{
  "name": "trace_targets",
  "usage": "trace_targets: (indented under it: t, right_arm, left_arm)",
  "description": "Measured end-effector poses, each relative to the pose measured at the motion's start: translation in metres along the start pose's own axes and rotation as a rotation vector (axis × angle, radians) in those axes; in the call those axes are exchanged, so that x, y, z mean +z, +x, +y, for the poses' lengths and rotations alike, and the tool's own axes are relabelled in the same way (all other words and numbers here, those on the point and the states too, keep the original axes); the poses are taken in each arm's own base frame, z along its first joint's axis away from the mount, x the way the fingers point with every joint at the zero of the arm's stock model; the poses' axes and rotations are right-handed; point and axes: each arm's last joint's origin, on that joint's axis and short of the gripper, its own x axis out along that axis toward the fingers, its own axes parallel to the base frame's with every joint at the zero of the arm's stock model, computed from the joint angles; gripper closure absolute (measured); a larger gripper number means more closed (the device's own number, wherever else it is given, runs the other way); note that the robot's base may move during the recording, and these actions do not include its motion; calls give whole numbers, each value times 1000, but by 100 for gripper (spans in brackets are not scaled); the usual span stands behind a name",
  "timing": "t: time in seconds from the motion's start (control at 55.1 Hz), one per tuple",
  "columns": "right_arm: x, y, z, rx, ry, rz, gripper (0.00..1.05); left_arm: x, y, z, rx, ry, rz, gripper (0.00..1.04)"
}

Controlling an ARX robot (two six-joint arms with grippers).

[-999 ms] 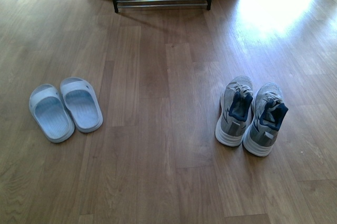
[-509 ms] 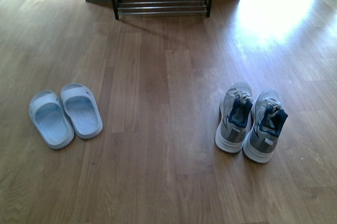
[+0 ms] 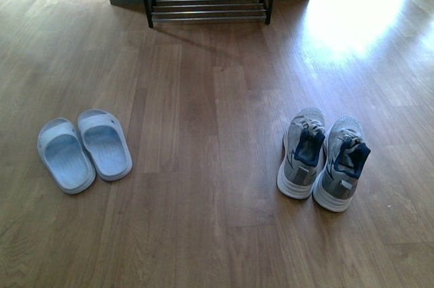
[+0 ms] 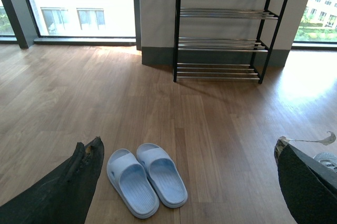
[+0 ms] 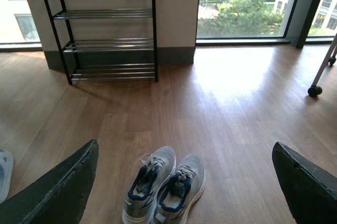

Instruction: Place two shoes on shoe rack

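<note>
Slides lie as a pair on the left of the wooden surface. Sneakers sit as a pair on the right, heels nearest the robot. Shoe rack stands far, centre, against the wall, and no shoe shows on it.

Left hand faces the slides, fingers wide apart, empty. Right hand faces the sneakers, likewise spread and empty.

Judgement: each pair lies on its own arm's side, so neither arm need cross. No pick begun yet.
</note>
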Motion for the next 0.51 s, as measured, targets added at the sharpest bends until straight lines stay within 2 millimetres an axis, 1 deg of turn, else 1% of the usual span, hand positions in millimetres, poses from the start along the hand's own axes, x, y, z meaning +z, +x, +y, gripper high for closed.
trace_targets:
  t: [0.509]
  right_arm:
    - [0,0,0,0,0,0,9]
  left_arm:
    - [0,0,0,0,0,0,9]
